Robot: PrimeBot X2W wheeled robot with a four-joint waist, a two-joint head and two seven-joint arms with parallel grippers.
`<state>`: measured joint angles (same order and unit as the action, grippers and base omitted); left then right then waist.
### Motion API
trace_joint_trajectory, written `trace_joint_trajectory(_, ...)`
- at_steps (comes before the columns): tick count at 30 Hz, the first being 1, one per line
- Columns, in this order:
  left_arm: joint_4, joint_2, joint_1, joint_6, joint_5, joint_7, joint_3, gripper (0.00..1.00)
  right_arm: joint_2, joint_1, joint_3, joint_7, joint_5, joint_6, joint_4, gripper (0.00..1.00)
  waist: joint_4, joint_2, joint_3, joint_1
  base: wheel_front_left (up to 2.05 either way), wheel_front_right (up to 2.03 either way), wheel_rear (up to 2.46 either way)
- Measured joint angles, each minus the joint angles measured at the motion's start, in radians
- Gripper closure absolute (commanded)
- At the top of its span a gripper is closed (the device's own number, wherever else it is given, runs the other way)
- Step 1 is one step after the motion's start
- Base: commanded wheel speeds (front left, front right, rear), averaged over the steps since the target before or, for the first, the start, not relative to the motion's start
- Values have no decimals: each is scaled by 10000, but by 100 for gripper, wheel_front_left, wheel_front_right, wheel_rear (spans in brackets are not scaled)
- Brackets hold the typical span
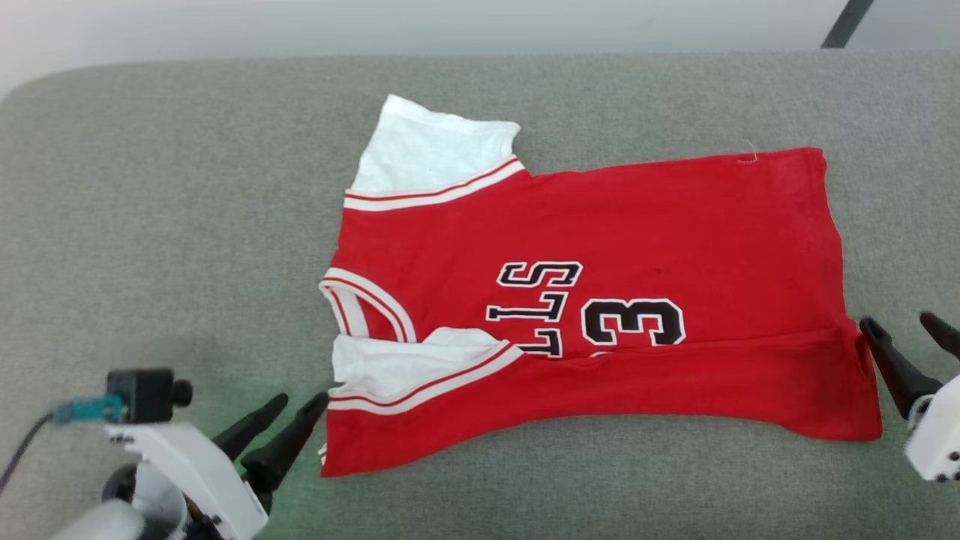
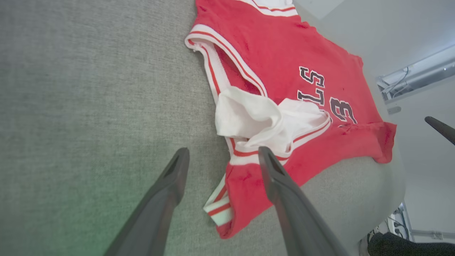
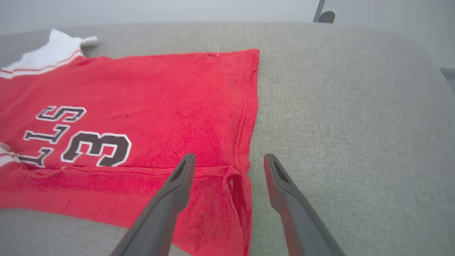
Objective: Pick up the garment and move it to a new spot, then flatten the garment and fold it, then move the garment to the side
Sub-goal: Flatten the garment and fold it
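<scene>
Red cloth with white sleeves, the garment [image 1: 600, 225] lies spread across the middle of the grey bench [image 1: 187, 187]. Its collar [image 1: 373, 298] is toward the robot's left and its hem [image 1: 831, 225] toward the right. The near long edge is folded up over the front, and the fold hides the lower part of the black, white-edged lettering [image 1: 592, 307]. The far sleeve [image 1: 427, 154] lies flat and open on the bench. The near sleeve [image 1: 397, 364] is turned in onto the front and sits crumpled, its red-and-white trim running along the fold.

The left tool [image 1: 303, 397] sits at the garment's near left corner, fingers wide open with nothing between them. In the left wrist view one finger [image 2: 163, 199] is over bare bench and the other crosses in front of the striped edge. It does not touch the cloth.

The right tool [image 1: 896, 319] is at the near right corner, fingers wide, gripping nothing. In the right wrist view one finger [image 3: 170, 199] is over the folded red cloth and the other over bench just beside the hem, so the tool straddles the hem.
</scene>
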<state>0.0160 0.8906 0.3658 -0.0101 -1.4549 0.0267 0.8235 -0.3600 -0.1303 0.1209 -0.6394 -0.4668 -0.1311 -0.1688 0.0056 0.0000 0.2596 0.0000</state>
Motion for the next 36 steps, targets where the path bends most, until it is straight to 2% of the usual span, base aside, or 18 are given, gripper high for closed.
trace_joint_trajectory(5, 148, -483, -656, -318, 410, 1620, -207, 0, 888, 26, -209, 2301, 504, 0, 326, 0, 144, 0, -158, 0, 0, 0, 0)
trace_joint_trajectory(8, 552, -711, -677, -614, 1350, 2196, -468, 0, 1496, 23, -389, 3731, 700, 0, 738, 0, 185, 0, -221, 0, 0, 0, 0)
trace_joint_trajectory(11, 844, -1283, -661, -696, 2094, 2336, -1101, 0, 1858, -19, -546, 5168, 884, 0, 1208, 0, 153, 0, -242, 1, 0, 0, 0)
trace_joint_trajectory(13, 1026, -1643, -581, -686, 2909, 2343, -1852, 0, 2069, -35, -608, 6038, 1093, 0, 1434, 0, 99, 0, -258, 0, 0, 0, 0)
trace_joint_trajectory(16, 1306, -2102, -363, -412, 3841, 2370, -2884, 0, 2372, -264, -633, 6991, 1352, 0, 1802, 0, -65, 0, -267, 0, 0, 0, 0)
trace_joint_trajectory(19, 1685, -2295, 264, 63, 4539, 2366, -3498, 0, 2516, -479, -968, 7440, 1639, 0, 2138, 0, -312, 0, -266, 0, 0, 0, 0)
trace_joint_trajectory(21, 2125, -2236, 964, 387, 4773, 2370, -3580, 0, 2646, -647, -1164, 7724, 1712, 0, 2286, 0, -519, 0, -254, 0, 0, 0, 0)
trace_joint_trajectory(25, 3116, -2169, 2685, 796, 4939, 1661, -3501, 0, 2813, -1006, -1522, 8086, 1810, 0, 2458, 0, -1018, 0, -196, 0, 0, 0, 0)
trace_joint_trajectory(31, 4995, -2086, 5205, 1162, 4832, 359, -3396, 0, 3030, -1290, -2044, 8439, 1787, 0, 2497, 0, -1915, 0, 29, 0, 0, 0, 0)
trace_joint_trajectory(34, 5958, -2006, 6208, 1277, 4959, -253, -3095, 0, 3055, -1305, -2330, 8548, 1747, 0, 2483, 0, -2380, 0, 184, 0, 0, 0, 0)
trace_joint_trajectory(36, 6991, -1883, 6967, 1346, 5135, -1064, -2633, 0, 3064, -1308, -2543, 8594, 1680, 0, 2445, 0, -2826, 0, 365, 0, 0, 0, 0)
